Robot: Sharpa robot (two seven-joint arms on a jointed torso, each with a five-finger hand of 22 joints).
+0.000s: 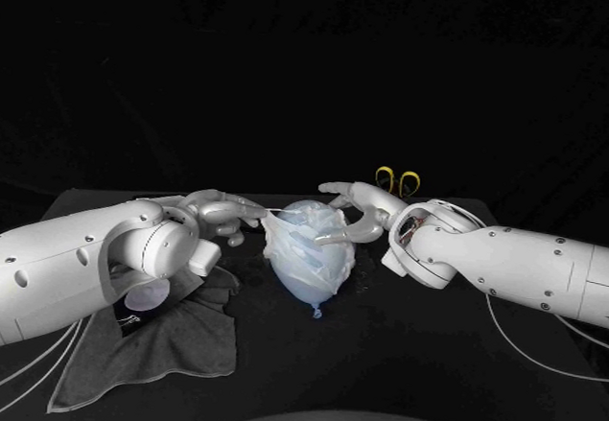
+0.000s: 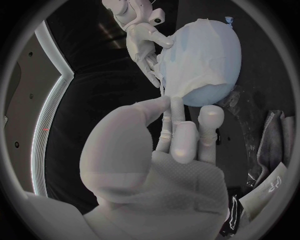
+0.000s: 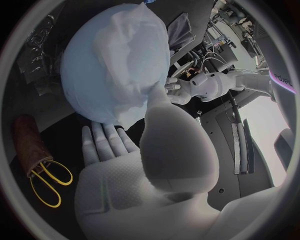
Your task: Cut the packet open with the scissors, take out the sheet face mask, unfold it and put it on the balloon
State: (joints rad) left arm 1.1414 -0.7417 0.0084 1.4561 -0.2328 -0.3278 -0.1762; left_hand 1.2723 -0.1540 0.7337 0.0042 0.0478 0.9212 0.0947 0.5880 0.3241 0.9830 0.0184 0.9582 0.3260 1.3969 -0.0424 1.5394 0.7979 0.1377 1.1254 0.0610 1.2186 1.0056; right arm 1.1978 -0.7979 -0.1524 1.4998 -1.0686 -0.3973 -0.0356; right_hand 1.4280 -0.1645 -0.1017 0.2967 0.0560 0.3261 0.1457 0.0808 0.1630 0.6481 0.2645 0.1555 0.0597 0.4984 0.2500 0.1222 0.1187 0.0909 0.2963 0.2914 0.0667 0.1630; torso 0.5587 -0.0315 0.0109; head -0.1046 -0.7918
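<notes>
A pale blue balloon point(image 1: 312, 269) stands mid-table, knot point(image 1: 316, 312) toward me. The white sheet mask point(image 1: 293, 231) lies draped over its upper part. My left hand point(image 1: 225, 215) pinches the mask's edge between thumb and a finger at the balloon's left side; the left wrist view shows those fingertips point(image 2: 167, 102) on the mask point(image 2: 194, 60). My right hand point(image 1: 354, 214) rests against the balloon's far right side. In the right wrist view its thumb point(image 3: 164, 107) presses the mask point(image 3: 139, 55) onto the balloon point(image 3: 87, 85), with the fingers point(image 3: 103, 140) spread behind. The yellow-handled scissors point(image 1: 397, 181) stand behind the right hand.
A grey cloth point(image 1: 158, 350) lies on the table under my left forearm. The opened packet point(image 2: 267, 187) sits on it, and a piece of clear wrap point(image 2: 275, 130) lies on the table by the balloon. The scissors point(image 3: 47, 182) stick out of a brown holder point(image 3: 26, 140).
</notes>
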